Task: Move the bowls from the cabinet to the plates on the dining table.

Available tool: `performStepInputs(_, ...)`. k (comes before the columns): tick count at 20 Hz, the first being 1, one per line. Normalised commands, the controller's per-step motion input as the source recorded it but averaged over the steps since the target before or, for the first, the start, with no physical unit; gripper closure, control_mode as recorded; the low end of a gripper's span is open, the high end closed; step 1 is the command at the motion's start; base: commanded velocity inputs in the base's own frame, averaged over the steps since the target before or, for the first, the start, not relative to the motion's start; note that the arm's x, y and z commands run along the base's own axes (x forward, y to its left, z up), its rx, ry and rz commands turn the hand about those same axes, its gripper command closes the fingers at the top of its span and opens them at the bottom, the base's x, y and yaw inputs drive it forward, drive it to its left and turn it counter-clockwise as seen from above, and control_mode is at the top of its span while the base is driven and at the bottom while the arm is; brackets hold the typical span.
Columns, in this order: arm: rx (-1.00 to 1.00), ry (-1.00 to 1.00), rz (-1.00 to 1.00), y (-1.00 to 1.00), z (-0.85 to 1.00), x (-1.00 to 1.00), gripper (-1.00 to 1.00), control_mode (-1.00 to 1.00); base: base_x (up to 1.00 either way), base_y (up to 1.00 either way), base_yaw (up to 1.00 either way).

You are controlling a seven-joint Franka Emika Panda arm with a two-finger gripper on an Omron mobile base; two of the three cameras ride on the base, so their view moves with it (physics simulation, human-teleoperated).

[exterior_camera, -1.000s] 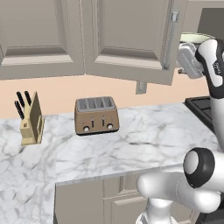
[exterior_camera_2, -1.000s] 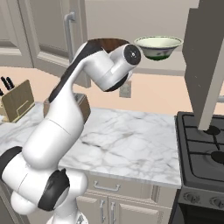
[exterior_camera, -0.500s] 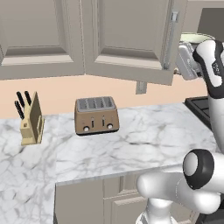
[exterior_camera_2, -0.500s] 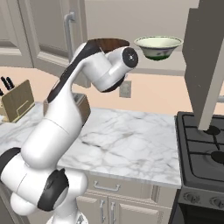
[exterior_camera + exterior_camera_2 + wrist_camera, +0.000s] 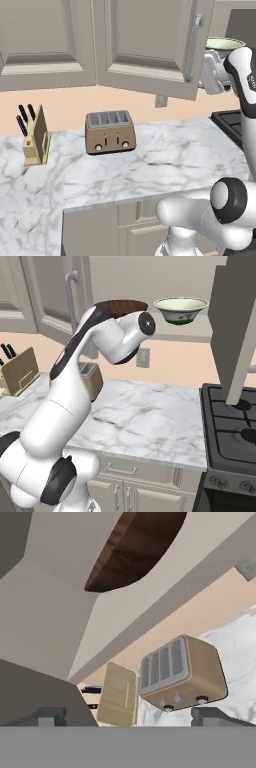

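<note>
The tool (image 5: 127, 719) is being held wide open and empty at the height of the open cabinet (image 5: 220, 331), with its two dark tips standing far apart at the bottom of the hand view. The dark brown wooden bowl (image 5: 137, 547) is sitting on the cabinet shelf (image 5: 65, 612), and in the hand view it is lying above and ahead of the tool, with its rim well inside the shelf's front edge. In the right base view the same wooden bowl (image 5: 121, 306) is being partly covered by the white arm, which is reaching up just in front of it. The pale green-cream bowl (image 5: 180, 309) is standing on the same shelf, beside the wooden bowl and further toward the stove (image 5: 235, 431) side, well clear of the arm.

The wooden bowl is judged to be the nearer of the two, so it is likely the first pick. The coming move is judged to be pushing the cabinet door further open; the tips are pointing below the shelf edge, toward the toaster (image 5: 180, 672) and the knife block (image 5: 117, 694) on the marble bench (image 5: 165, 155), so the tool would later need to be raised and tilted until the bowl's rim is lying between the jaws. The plates and the dining table cannot be judged from here.
</note>
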Motion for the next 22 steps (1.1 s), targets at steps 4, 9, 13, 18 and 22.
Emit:
performStepInputs(4, -0.05, 0.0, 0.11, 0.6, -0.01, -0.35, -1.0, -1.0, 0.0, 0.0, 0.0)
performStepInputs(9, -0.11, 0.0, 0.14, 0.81, -0.07, -0.39, -1.0, -1.0, 0.0, 0.0, 0.0)
performStepInputs(13, -0.13, 0.0, 0.14, 0.93, -0.06, -0.44, -1.0, -1.0, 0.0, 0.0, 0.0)
performStepInputs(18, -0.13, 0.0, 0.1, 0.93, 0.0, -0.49, -1.0, -1.0, 0.0, 0.0, 0.0)
performStepInputs(22, -0.1, -0.01, 0.05, 0.83, 0.0, -0.3, -1.0, -1.0, 0.0, 0.0, 0.0)
